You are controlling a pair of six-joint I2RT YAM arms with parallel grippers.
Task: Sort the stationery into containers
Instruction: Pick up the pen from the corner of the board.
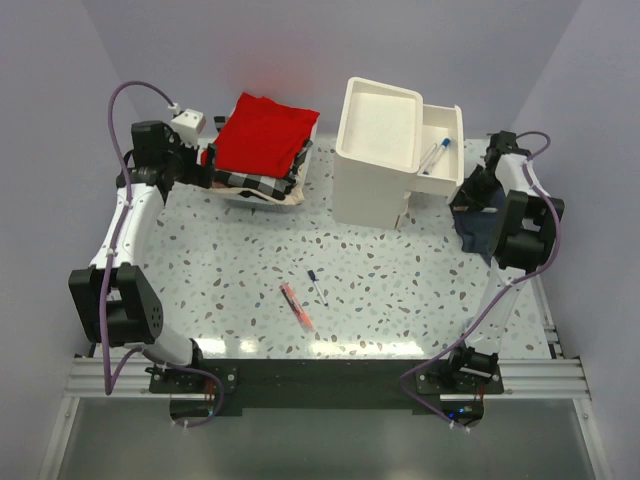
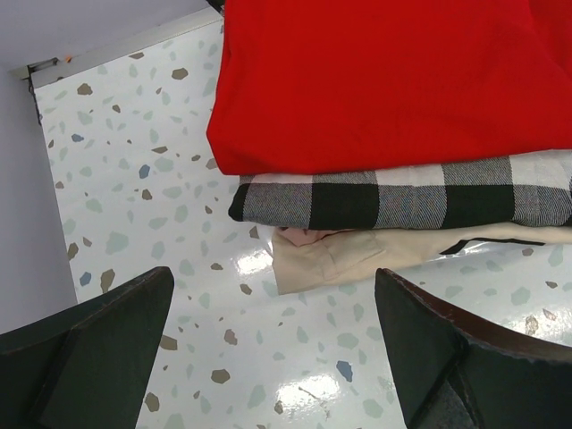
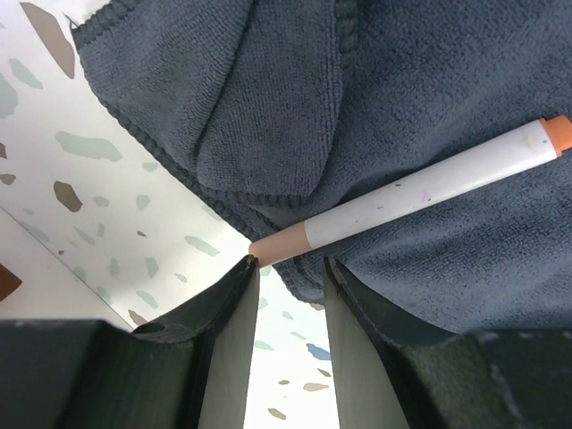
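Note:
The tall white drawer unit (image 1: pixel 372 190) stands at the back, its top drawer (image 1: pixel 447 120) pulled out to the right with a blue-capped white pen (image 1: pixel 433 156) inside. An orange-red marker (image 1: pixel 297 305) and a thin dark-tipped pen (image 1: pixel 315 284) lie on the table in front. My right gripper (image 3: pixel 290 262) hangs over the dark blue-grey cloth (image 3: pixel 429 89), jaws slightly apart and empty. A white pen with a pink cap (image 3: pixel 420 192) lies on that cloth, its cap end touching a fingertip of my right gripper. My left gripper (image 2: pixel 273 277) is wide open and empty over the bare table.
A stack of red (image 2: pixel 384 80), checked (image 2: pixel 402 197) and beige folded cloths lies at the back left, just ahead of my left gripper (image 1: pixel 205 160). The dark cloth (image 1: pixel 475 228) lies at the right edge under my right gripper (image 1: pixel 478 195). The walls stand close on both sides.

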